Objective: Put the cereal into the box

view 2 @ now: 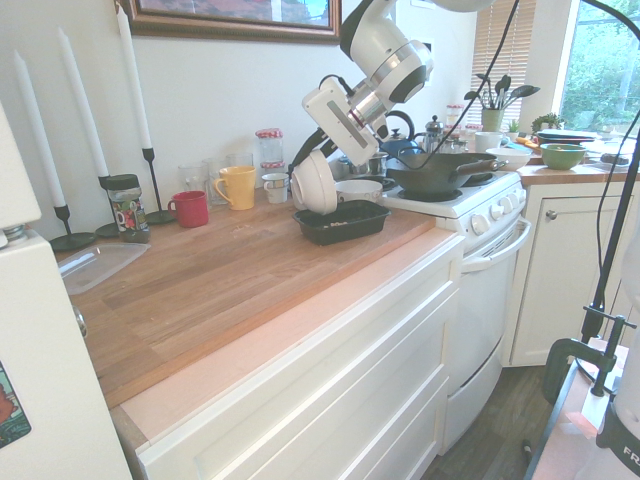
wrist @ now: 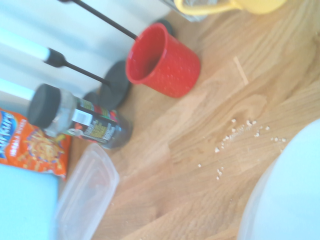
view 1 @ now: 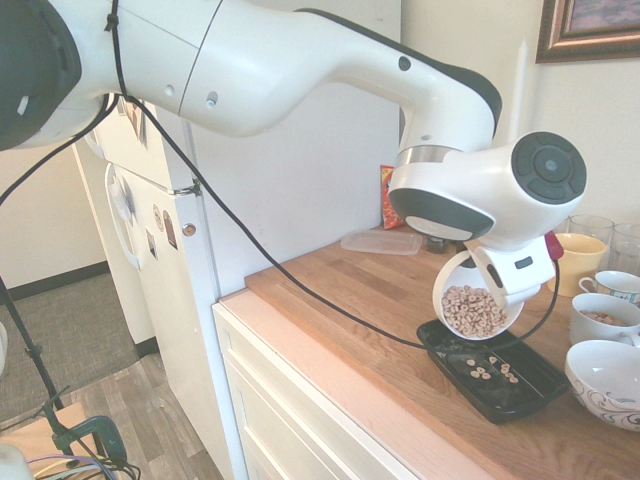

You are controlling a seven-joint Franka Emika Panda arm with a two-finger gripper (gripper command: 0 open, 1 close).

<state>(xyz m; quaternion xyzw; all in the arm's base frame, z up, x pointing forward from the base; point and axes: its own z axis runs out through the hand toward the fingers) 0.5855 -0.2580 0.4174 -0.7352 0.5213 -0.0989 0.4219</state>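
Cereal: small tan ring-shaped pieces (view 1: 472, 308), most in the tipped round white bowl (view 1: 478, 296); a few lie in the tray.
Box: shallow black rectangular plastic tray (view 1: 537, 389) on the wooden counter (view 1: 350, 290), directly under the bowl.
Gripper: white two-finger gripper (view 1: 503, 272), clamped on the bowl's rim.
Progress: pouring under way; I judge the bulk remains to tip out.

Tilted bowl (view 1: 477, 295) over box (view 1: 493, 372); few cereal (view 1: 487, 367) seemingly inside.

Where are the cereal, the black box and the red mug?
cereal (view 1: 472, 308), first exterior view, pile inside the tilted bowl
box (view 1: 532, 393), first exterior view, near rim
red mug (wrist: 167, 62), wrist view, outer wall
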